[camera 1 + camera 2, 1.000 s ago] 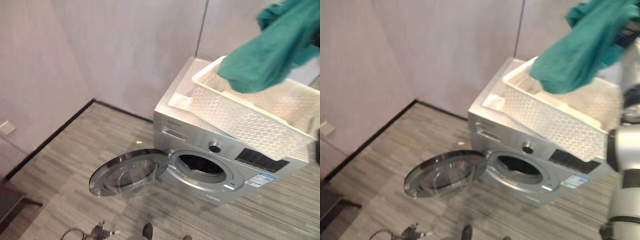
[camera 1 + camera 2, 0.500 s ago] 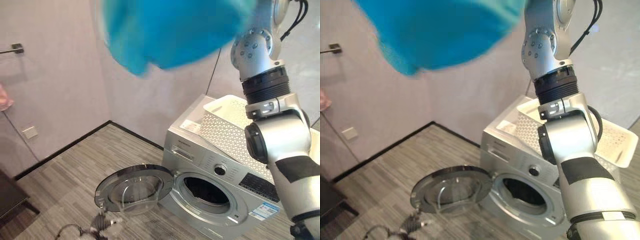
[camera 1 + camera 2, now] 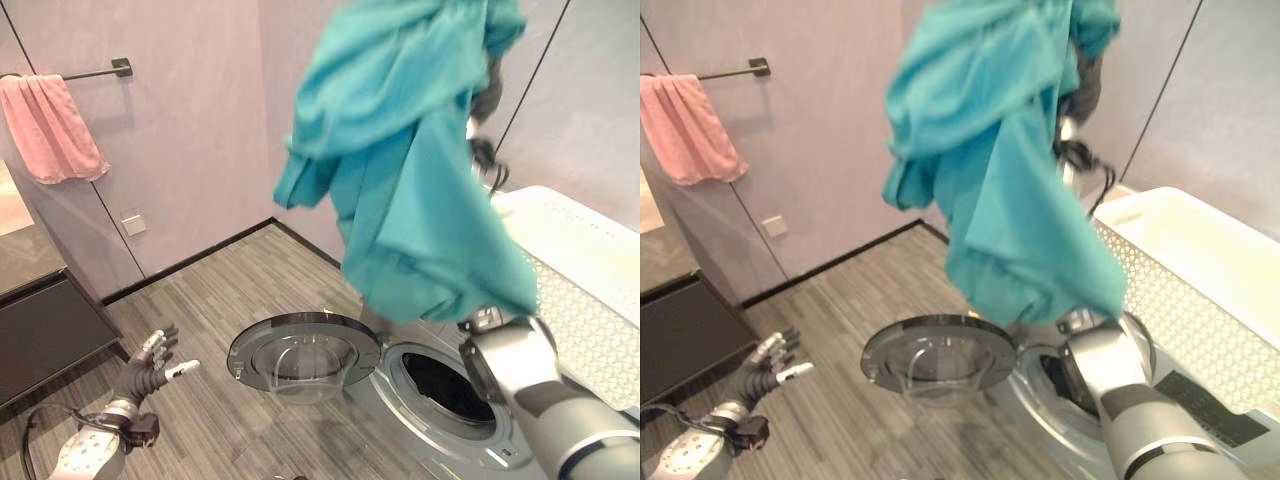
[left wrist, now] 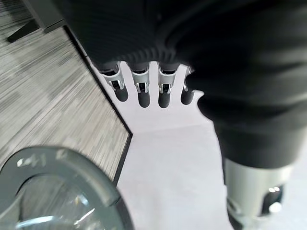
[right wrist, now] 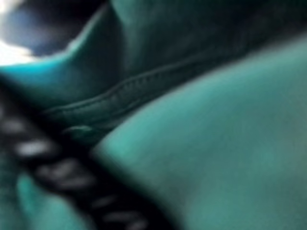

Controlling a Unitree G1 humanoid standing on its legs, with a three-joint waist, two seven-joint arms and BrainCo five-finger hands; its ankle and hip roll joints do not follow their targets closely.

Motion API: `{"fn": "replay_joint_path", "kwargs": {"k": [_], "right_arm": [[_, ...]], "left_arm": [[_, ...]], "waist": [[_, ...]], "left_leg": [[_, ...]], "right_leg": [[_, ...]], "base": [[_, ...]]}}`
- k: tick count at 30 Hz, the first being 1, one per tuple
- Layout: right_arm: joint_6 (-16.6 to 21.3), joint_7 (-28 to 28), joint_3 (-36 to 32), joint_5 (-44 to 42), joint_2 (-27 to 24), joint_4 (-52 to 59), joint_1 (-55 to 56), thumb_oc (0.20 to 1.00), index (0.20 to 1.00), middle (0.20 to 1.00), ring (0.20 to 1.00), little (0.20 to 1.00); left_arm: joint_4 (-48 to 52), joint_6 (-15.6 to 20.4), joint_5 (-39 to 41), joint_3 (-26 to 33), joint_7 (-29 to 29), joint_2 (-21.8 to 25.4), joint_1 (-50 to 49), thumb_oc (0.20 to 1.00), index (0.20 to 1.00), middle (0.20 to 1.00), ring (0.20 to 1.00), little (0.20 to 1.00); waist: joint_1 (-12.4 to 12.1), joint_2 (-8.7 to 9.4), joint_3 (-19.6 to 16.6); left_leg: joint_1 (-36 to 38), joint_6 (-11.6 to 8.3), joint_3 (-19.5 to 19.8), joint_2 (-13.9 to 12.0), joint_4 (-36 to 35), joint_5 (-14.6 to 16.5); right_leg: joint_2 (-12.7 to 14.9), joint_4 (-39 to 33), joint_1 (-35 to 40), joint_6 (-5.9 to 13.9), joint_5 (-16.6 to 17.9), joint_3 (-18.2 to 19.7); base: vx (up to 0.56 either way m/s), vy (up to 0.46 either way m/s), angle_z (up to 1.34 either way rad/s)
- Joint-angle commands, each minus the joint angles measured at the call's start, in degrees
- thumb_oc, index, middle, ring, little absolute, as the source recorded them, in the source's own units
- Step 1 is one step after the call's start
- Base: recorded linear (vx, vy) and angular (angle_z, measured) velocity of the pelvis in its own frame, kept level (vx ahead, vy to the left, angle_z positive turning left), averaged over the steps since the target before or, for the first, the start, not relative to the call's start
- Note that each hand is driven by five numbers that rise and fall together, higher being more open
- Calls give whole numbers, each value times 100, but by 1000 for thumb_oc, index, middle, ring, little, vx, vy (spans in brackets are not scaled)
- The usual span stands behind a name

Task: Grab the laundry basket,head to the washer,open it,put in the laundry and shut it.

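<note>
A teal garment hung high in the air from the raised right arm, its folds falling in front of the arm and well above the washer. The right hand showed as a dark shape at the top of the cloth, mostly wrapped by it, and whether its fingers were curled round the fabric I cannot tell; the right wrist view showed teal cloth pressed close against the dark ribbed cover.

The washer stood at the right, silver, with its round door swung open to the left and hanging upright above the grey plank floor. The dark drum opening was exposed beside the door. A white perforated laundry basket sat on top of the washer at the far right.

The left hand was low at the near left, above the floor and well apart from the door, its fingers spread and straight and holding nothing. In the left wrist view the fingers pointed out in a row, with the door's rim past them.

A pink towel hung from a wall rail at the far left, and a dark cabinet stood below it.
</note>
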State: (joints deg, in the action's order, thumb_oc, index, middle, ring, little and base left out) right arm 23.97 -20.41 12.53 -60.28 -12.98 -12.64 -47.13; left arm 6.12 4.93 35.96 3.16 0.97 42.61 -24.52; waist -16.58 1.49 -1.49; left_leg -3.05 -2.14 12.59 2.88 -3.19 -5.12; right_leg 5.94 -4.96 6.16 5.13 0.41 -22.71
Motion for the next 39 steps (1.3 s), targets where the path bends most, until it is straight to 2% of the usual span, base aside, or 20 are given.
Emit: {"fn": "replay_joint_path", "kwargs": {"k": [1, 7, 9, 10, 13, 20, 28, 37, 39], "right_arm": [[173, 296, 45, -62, -131, 20, -683, 200, 200, 200, 200, 200], [83, 388, 40, -6, -239, -133, -450, 200, 200, 200, 200, 200], [42, 373, 96, 71, -234, -297, -592, 200, 200, 200, 200, 200], [-8, 393, 195, 148, -187, -517, -754, 200, 200, 200, 200, 200], [-69, 389, 407, 221, -86, -789, -1076, 200, 200, 200, 200, 200], [-160, 438, 794, 140, 74, -1175, -1507, 200, 200, 200, 200, 200], [-170, 320, 1031, 92, 271, -1477, -2089, 200, 200, 200, 200, 200], [-135, 300, 1089, -9, 350, -1467, -2282, 200, 200, 200, 200, 200], [-128, 297, 1162, -77, 421, -1457, -2322, 200, 200, 200, 200, 200]], "left_arm": [[83, 363, 247, 150, -53, 315, 271, 1000, 1000, 1000, 1000, 1000], [792, 592, 869, 440, -230, 523, 565, 1000, 1000, 1000, 1000, 1000], [973, 624, 1114, 353, -333, 634, 733, 1000, 1000, 1000, 1000, 1000], [1180, 613, 1308, 197, -480, 853, 923, 1000, 1000, 1000, 1000, 1000], [1277, 629, 1694, 13, -475, 1145, 1233, 1000, 1000, 1000, 1000, 1000], [1669, 673, 1822, -235, -392, 1694, 1689, 1000, 1000, 1000, 1000, 1000], [1605, 719, 1599, -1009, -182, 2030, 2974, 1000, 1000, 1000, 1000, 1000], [1199, 615, 1418, -1927, -95, 2032, 4124, 1000, 1000, 1000, 1000, 1000], [922, 531, 1337, -2356, -101, 2020, 4576, 1000, 1000, 1000, 1000, 1000]], "waist": [[1, 71, -286], [-29, 47, -221], [-36, 47, -220], [-47, 44, -225], [-16, 70, -244], [-9, 124, -274], [10, 231, -298], [41, 330, -243], [100, 339, -242]], "left_leg": [[107, 59, 230, 54, 159, 324], [125, 70, 228, 58, 167, 342], [127, 71, 229, 57, 167, 348], [171, 62, 222, 43, 159, 378], [152, 68, 228, 50, 171, 352], [172, 44, 248, 25, 135, 329], [133, 3, 262, -13, 77, 289], [109, 9, 213, -51, 31, 277], [112, 11, 173, -62, 14, 272]], "right_leg": [[26, 169, 15, 8, -211, 131], [49, 198, 8, 15, -210, 158], [48, 196, 10, 16, -210, 162], [31, 200, 46, 4, -244, 179], [33, 205, 36, 2, -225, 171], [-4, 162, 68, -4, -219, 148], [-45, 129, 24, 3, -185, 144], [-83, 76, -23, 27, -125, 216], [-99, 57, -36, 31, -105, 262]], "base": [[0, 0, 0], [0, 0, 0], [17, -8, 6], [18, -3, 10], [7, -2, 3], [0, 0, 0], [0, -1, 0], [0, 0, 0], [0, 0, 0]]}}
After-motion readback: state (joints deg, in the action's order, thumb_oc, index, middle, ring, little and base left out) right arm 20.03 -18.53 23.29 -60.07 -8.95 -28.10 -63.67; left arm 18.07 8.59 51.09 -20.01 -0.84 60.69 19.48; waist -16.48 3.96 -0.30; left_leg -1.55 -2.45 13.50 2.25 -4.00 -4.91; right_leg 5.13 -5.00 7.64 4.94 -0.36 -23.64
